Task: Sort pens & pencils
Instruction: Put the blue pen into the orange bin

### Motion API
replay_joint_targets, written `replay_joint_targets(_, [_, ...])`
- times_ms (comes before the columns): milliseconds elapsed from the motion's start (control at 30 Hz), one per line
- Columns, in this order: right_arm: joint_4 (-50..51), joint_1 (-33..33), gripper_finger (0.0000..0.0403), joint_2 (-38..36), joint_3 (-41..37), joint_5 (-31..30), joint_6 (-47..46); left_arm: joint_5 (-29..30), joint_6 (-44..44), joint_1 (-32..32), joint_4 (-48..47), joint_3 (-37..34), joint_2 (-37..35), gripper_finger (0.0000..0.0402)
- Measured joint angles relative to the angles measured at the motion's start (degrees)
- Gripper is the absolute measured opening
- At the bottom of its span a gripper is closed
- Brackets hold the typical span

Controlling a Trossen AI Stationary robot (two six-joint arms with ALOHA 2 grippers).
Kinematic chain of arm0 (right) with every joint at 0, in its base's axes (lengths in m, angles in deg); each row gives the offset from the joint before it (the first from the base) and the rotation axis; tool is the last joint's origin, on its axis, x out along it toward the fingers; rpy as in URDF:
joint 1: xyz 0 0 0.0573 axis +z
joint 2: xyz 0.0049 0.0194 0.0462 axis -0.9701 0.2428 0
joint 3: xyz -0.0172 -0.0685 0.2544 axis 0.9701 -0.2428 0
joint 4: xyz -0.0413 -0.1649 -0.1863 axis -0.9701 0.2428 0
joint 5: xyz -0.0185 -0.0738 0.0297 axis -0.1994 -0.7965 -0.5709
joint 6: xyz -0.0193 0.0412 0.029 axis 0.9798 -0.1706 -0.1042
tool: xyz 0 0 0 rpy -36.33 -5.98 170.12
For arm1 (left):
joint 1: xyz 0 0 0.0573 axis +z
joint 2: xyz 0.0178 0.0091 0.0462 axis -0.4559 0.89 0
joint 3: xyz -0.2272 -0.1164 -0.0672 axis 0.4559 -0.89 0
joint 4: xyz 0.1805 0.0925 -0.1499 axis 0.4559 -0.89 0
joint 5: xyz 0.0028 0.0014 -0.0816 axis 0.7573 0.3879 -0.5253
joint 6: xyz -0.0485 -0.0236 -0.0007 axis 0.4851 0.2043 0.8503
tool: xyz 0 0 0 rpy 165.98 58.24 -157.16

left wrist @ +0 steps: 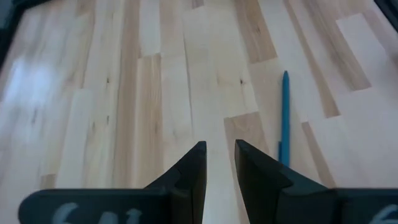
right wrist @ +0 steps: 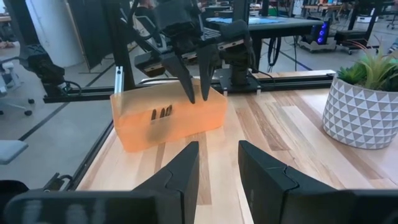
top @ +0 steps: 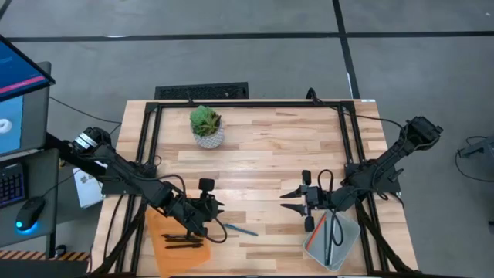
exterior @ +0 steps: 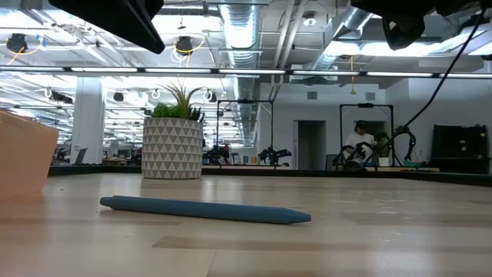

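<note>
On the wooden table point(top: 262, 147) a blue pen point(top: 241, 230) lies beside the left end effector point(top: 218, 210), fingers apart and empty.

Two dark, near-black robot arms built of jointed segments, each ending in a two-fingered claw: the left claw point(top: 207, 210) and the right claw point(top: 302, 198). Black cables loop along both arms, and a white patch marks the left arm's shoulder. The fingers point(left wrist: 189, 171) are flat, matt black wedges tapering to narrow tips, set on a black crossbar bearing pale markings too blurred to read.
</note>
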Motion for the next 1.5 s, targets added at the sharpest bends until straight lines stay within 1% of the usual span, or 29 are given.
replay_joint_targets(200, [-0.29, -0.28, 0.0134, 0.0, 0.0, 0.0, 0.0, -2.78, 1.39, 0.03, -0.3, 0.0, 0.0, 0.0076])
replay_joint_targets(500, [-0.05, -0.28, 0.0134, 0.0, 0.0, 0.0, 0.04, -2.7, 1.75, 0.0, -0.29, 0.0, 0.0, 0.0076])
replay_joint_targets(600, [-0.05, -0.26, 0.0134, 0.0, 0.0, 0.0, 0.02, -1.04, 1.42, 0.0, 0.92, -0.01, 0.0, 0.0076])
replay_joint_targets(633, [-0.05, -0.27, 0.0134, 0.0, 0.0, 0.0, 0.03, -0.34, 2.68, 0.0, 1.09, -0.02, 0.0, 0.0076])
replay_joint_targets(700, [-0.05, -0.26, 0.0134, 0.0, 0.0, 0.0, 0.02, -0.41, 4.86, 0.0, 1.08, 0.0, 0.0, 0.0076])
replay_joint_targets(767, [-0.09, -0.26, 0.0134, 0.0, 0.0, 0.0, 0.02, -1.36, 4.75, 0.04, 1.07, -0.02, 0.0, 0.0076])
replay_joint_targets(900, [-0.09, -0.26, 0.0134, 0.0, 0.0, 0.0, 0.02, -1.28, 4.31, 0.99, 2.94, -0.02, 1.13, 0.0076])
replay_joint_targets(967, [-0.19, -0.27, 0.0134, 0.0, 0.0, 0.0, 0.02, -3.26, 3.41, 2.39, 4.33, -0.02, 2.56, 0.0076])
replay_joint_targets(1067, [-0.4, -0.26, 0.0134, 0.02, -0.02, -0.02, 0.06, -7.45, 0.42, 5.05, 6.55, -0.03, 6.63, 0.0075])
replay_joint_targets(1167, [0.09, -0.28, 0.0134, 0.02, -0.02, -0.02, 0.02, -13.59, -2.43, 7.8, 9.19, 0.0, 10.77, 0.0075])
replay_joint_targets(1267, [0.58, -0.26, 0.0134, 0.03, -0.02, 0.0, 0.02, -19.14, -2.66, 9.12, 10.81, 0.0, 13.2, 0.0075])
replay_joint_targets(1333, [0.57, -0.26, 0.0134, 0.04, -0.02, -0.02, 0.04, -20.34, -2.96, 9.29, 11.26, 0.0, 13.31, 0.0075])
replay_joint_targets(1500, [0.99, -0.26, 0.0134, 0.04, -0.02, 0.0, -0.02, -24.42, -4.1, 9.07, 17.79, 0.04, 14.07, 0.0075])
